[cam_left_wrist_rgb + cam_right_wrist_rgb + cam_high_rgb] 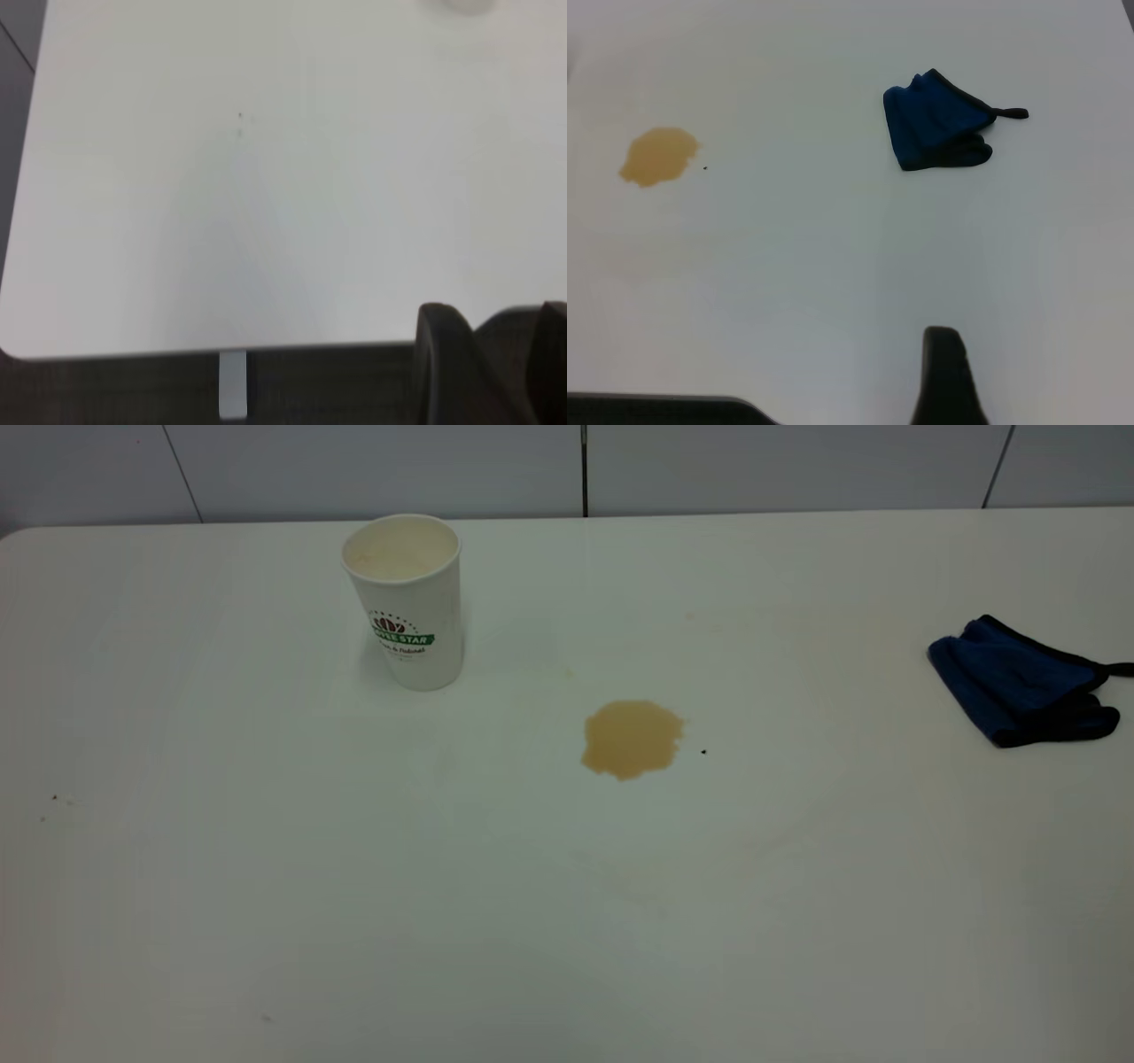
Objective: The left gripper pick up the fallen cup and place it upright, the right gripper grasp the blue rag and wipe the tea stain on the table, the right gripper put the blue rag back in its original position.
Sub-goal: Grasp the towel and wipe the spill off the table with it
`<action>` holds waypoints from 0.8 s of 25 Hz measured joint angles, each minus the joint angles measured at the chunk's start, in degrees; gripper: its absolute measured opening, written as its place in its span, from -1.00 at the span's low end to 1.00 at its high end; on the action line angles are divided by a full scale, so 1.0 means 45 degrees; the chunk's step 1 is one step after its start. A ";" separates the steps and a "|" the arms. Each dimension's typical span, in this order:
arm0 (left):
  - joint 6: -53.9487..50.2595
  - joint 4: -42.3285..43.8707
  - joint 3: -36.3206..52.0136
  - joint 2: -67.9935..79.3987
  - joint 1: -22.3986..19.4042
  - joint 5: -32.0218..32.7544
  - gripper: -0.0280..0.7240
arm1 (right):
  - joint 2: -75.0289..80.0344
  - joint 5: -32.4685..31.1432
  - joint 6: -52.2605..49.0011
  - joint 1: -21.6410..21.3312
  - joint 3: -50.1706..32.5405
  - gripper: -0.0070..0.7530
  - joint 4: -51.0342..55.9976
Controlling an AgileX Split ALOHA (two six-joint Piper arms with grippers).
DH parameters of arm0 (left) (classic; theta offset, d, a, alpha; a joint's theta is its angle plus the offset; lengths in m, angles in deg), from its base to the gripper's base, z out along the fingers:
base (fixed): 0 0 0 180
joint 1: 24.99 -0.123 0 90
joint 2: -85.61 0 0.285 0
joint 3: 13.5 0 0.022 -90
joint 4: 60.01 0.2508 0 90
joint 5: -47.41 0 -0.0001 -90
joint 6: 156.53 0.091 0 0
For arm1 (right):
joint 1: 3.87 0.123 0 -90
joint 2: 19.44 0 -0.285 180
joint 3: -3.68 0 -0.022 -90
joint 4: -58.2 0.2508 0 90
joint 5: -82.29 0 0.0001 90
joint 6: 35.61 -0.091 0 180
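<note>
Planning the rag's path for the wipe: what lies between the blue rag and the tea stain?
Only bare table, apart from a tiny black speck beside the tea stain. The exterior view shows this; the blue rag lies apart.

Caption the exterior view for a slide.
White paper cup upright, light-brown tea stain unwiped, dark blue rag at right on white table.

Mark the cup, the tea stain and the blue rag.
cup (pixel 409 607): exterior view, on its side wall at the logo.
tea stain (pixel 631 738): exterior view, middle of the patch.
blue rag (pixel 935 131): right wrist view, on the folded cloth.
</note>
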 joint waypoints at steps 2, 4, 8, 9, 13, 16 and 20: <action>0.0000 0.0030 0.0014 -0.0436 0.0000 0.0014 -0.25 | 0.0000 0.0000 0.0000 0.0000 0.0000 0.49 0.0000; -0.0016 0.0030 0.0014 -0.0598 0.0000 0.0053 -0.25 | 0.0000 0.0000 0.0000 0.0000 0.0000 0.49 0.0000; -0.0308 0.0030 0.0028 -0.0598 0.0000 0.0085 -0.25 | 0.0000 0.0000 0.0000 0.0000 0.0000 0.49 0.0000; -0.0333 0.0045 0.0028 -0.0598 0.0000 0.0100 -0.25 | 0.0000 0.0000 0.0000 0.0000 0.0000 0.49 0.0000; -0.0333 0.0317 0.0168 -0.0598 0.0000 0.0113 -0.25 | 0.0000 0.0000 0.0000 0.0000 0.0000 0.49 0.0000; -0.0333 0.0333 0.0177 -0.0598 0.0000 0.0101 -0.25 | 0.0000 0.0000 0.0000 0.0000 0.0000 0.49 0.0000; -0.0541 0.0321 0.0264 -0.0598 0.0000 0.0077 -0.25 | 0.0000 0.0000 0.0000 0.0000 0.0000 0.49 0.0000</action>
